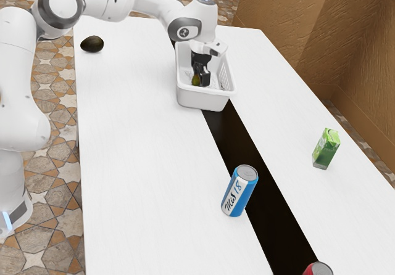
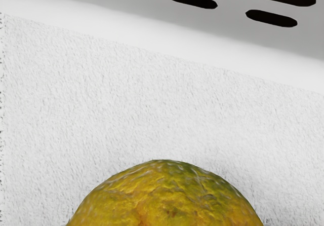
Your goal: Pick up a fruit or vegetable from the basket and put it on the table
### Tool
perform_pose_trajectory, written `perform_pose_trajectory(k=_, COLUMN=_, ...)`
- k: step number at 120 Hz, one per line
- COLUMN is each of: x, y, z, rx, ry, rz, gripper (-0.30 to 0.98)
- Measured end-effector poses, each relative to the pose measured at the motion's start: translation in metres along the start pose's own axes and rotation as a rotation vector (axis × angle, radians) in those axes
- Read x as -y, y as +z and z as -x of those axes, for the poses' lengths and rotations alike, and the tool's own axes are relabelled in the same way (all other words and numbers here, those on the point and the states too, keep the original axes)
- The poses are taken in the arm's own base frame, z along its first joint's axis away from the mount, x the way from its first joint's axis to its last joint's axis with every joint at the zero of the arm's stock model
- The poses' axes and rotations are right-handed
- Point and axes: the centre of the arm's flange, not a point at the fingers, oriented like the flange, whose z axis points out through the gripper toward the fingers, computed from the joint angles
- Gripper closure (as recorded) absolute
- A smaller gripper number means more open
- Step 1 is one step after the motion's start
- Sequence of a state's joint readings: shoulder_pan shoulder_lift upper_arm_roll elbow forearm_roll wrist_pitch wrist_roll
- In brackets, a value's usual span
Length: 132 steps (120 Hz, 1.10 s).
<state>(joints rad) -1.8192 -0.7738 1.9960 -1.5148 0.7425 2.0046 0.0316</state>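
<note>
My gripper (image 1: 201, 76) reaches down into the white basket (image 1: 202, 98), near its inner floor. Right against it in the exterior view is a yellow-green fruit (image 1: 195, 80). In the wrist view the top of this rough-skinned, yellow, orange and green fruit (image 2: 167, 198) bulges up from the lower edge, close under the hand. Behind it lie the basket's pale floor (image 2: 152, 99) and slotted wall. Whether the gripper holds the fruit is hidden by the close overlap.
On the white table (image 1: 142, 164) a dark avocado-like fruit (image 1: 92, 44) lies at the exterior view's upper left. A blue and white can (image 1: 239, 190), a green carton (image 1: 326, 148) and a red can (image 1: 318, 269) stand toward the exterior view's right and bottom.
</note>
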Motion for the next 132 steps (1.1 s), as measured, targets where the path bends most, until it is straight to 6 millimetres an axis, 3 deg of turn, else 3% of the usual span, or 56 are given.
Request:
perform_pose_trajectory(k=24, x=-0.002, y=-0.01, z=-0.004, rx=-0.017, ry=-0.002, rz=-0.008, gripper=0.3)
perform_pose_trajectory(k=32, x=-0.013, y=-0.041, z=-0.015, rx=-0.067, ry=0.01, rz=-0.012, gripper=0.31)
perform_pose_trajectory(k=47, x=-0.059, y=-0.117, z=-0.04, rx=-0.185, ry=0.07, rz=-0.003, gripper=0.3)
perform_pose_trajectory(k=58, x=-0.128, y=-0.136, z=-0.069, rx=-0.227, ry=0.159, rz=0.014, gripper=0.29)
perform_pose_trajectory(k=72, x=-0.201, y=-0.115, z=-0.089, rx=-0.2, ry=0.251, rz=0.024, gripper=0.3)
perform_pose_trajectory(k=85, x=-0.254, y=-0.078, z=-0.096, rx=-0.149, ry=0.315, rz=0.026, gripper=0.3)
perform_pose_trajectory(k=100, x=-0.279, y=-0.013, z=-0.096, rx=-0.073, ry=0.339, rz=0.059, gripper=0.31)
perform_pose_trajectory(k=110, x=-0.281, y=0.001, z=-0.095, rx=-0.057, ry=0.339, rz=0.06, gripper=0.24)
perform_pose_trajectory(k=127, x=-0.279, y=-0.043, z=-0.094, rx=-0.048, ry=0.334, rz=0.006, gripper=0.1)
perform_pose_trajectory(k=130, x=-0.286, y=-0.083, z=-0.096, rx=-0.067, ry=0.335, rz=0.006, gripper=0.09)
perform_pose_trajectory(k=132, x=-0.295, y=-0.133, z=-0.094, rx=-0.094, ry=0.338, rz=0.0, gripper=0.08)
